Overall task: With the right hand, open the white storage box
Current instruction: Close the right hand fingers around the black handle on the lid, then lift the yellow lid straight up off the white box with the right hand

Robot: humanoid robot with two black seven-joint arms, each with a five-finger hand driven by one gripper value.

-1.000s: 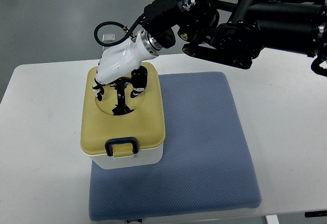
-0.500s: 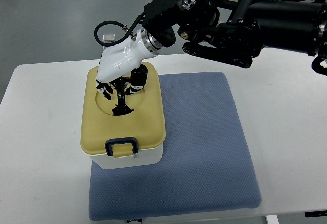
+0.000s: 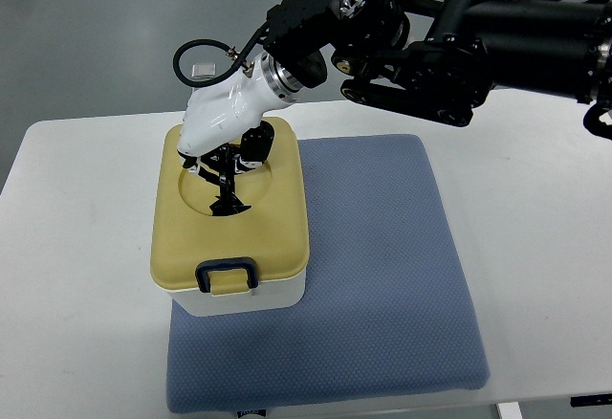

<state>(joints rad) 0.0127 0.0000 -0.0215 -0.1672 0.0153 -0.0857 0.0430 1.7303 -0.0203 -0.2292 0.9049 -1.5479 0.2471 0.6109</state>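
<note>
The white plastic storage box (image 3: 251, 297) with its pale yellow lid (image 3: 229, 218) sits on the far-left corner of the blue padded mat (image 3: 382, 275) on the white bench (image 3: 76, 275); the right hand (image 3: 222, 121), white-shelled, reaches in over the lid's far half, directly above its round recess; its dark fingers (image 3: 251, 148) curl down around the black handle (image 3: 227, 189) there, seemingly clamped on it; the dark blue latch (image 3: 227, 274) lies at the lid's near edge, away from the hand; lid not yet raised.
</note>
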